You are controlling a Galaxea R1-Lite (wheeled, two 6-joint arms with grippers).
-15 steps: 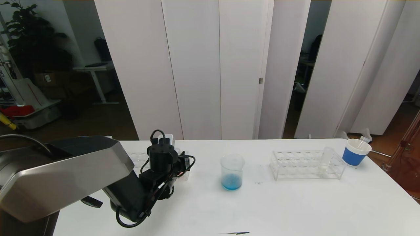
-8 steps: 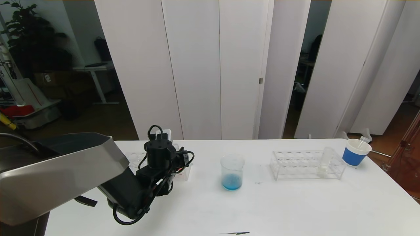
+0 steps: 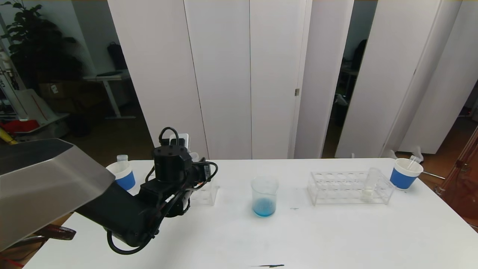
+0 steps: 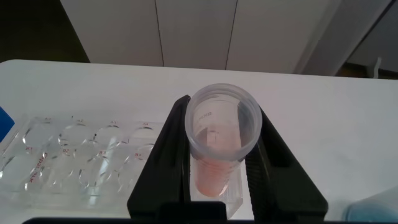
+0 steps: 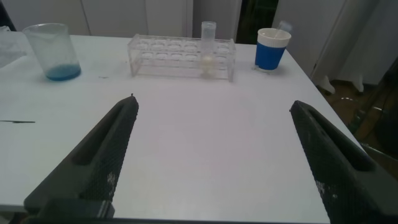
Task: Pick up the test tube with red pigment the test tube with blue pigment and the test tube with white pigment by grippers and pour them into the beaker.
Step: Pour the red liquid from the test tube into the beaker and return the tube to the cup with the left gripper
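left gripper (image 4: 225,165) jaws clamped on red-tipped test tube (image 4: 221,140) above left rack (image 4: 74,158) | thin, light, slick, fragile: hold mid-wall gently | right gripper (image 5: 217,158) jaws apart, idle | beaker (image 3: 264,196) holds blue

Flat silver-grey left arm (image 3: 48,186), bulky black wrist, looping black cables, black tool (image 4: 224,180) fingers, seemingly matte

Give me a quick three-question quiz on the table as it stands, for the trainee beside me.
1. True or false: the right gripper is shut on the test tube with white pigment.
2. What does the left gripper grip? A) a blue cup B) a test tube with pinkish pigment C) nothing
3. What colour is the pigment in the bottom of the beaker?
Key: 1 false: it is open, and that tube stands in the right rack. 2 B. 3 blue.
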